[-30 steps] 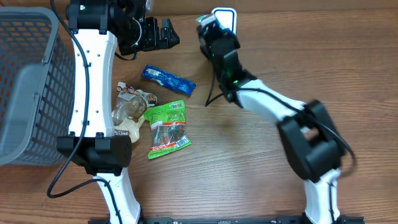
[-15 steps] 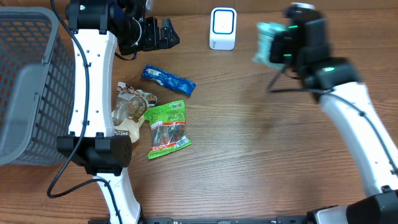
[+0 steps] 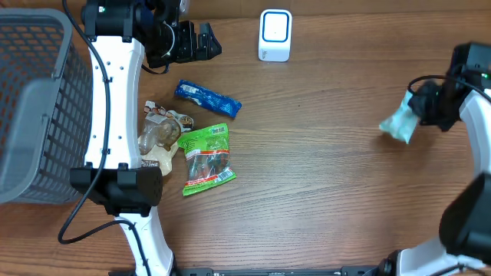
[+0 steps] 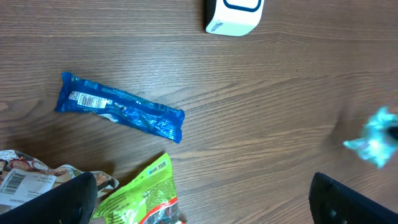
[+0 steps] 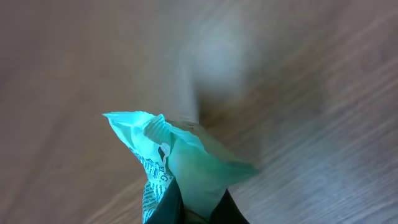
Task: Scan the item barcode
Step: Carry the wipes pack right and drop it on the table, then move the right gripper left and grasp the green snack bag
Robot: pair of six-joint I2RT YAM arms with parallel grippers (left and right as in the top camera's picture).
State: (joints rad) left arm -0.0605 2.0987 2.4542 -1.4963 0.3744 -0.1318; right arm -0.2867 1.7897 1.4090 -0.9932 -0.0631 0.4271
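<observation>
You see a blue snack bar (image 4: 121, 111) lying flat on the wooden table (image 4: 267, 106), and the white scanner (image 4: 235, 15) at the top edge. A green packet (image 4: 146, 199) and a packet with a barcode label (image 4: 25, 177) lie at the bottom left. A blurred teal packet (image 4: 375, 140) is at the far right. The fingers of the left gripper (image 4: 200, 193) stand wide apart.

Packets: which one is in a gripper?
The pale teal packet, pinched in the right gripper; the blue packet, green packet and clear bag lie on the table.
</observation>
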